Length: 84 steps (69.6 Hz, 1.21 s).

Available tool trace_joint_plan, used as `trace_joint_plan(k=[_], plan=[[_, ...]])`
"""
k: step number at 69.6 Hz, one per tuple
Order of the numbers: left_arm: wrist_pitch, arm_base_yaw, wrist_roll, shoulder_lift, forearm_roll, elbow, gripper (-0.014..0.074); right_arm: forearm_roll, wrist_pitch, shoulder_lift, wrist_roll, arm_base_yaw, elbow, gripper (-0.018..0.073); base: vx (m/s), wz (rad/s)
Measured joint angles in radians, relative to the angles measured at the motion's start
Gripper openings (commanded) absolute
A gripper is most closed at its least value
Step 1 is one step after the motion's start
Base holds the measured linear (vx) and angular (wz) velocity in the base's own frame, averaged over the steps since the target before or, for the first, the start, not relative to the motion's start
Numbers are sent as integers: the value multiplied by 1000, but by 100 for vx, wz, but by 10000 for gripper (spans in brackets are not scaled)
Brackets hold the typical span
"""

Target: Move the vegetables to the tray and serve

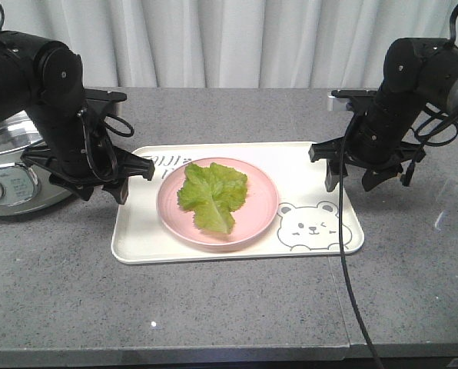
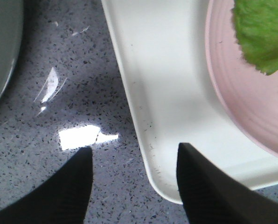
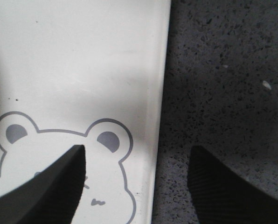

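Grey speckled countertop [image 1: 237,307], cream bear tray [image 1: 137,238] at centre, silver appliance [image 1: 6,184] at left edge

Lettuce leaf [image 1: 211,194] lies on pink plate [image 1: 261,206] atop cream tray [image 1: 139,231]

Open counter [image 1: 214,307] runs clear in front of the tray [image 1: 148,238], with a narrower free strip behind it up to the curtain [image 1: 237,38]. Left flank tight: silver cooker [image 1: 6,173] stands near the tray's left rim, and the left gripper [image 1: 135,181] hangs in that gap, jaws apart, astride the rim. Right flank roomier; the right gripper [image 1: 350,183] straddles the right rim, jaws apart. Black cable [image 1: 350,292] drapes across the near right counter. Pink plate [image 1: 256,200] with lettuce leaf [image 1: 210,192] fills mid-tray.
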Motion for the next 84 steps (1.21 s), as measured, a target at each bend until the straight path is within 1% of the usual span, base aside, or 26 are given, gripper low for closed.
trace_joint_plan(k=[84], plan=[[0,0,-1,0,0,0,397,2,-2,0,0,0,0,456,0,0]])
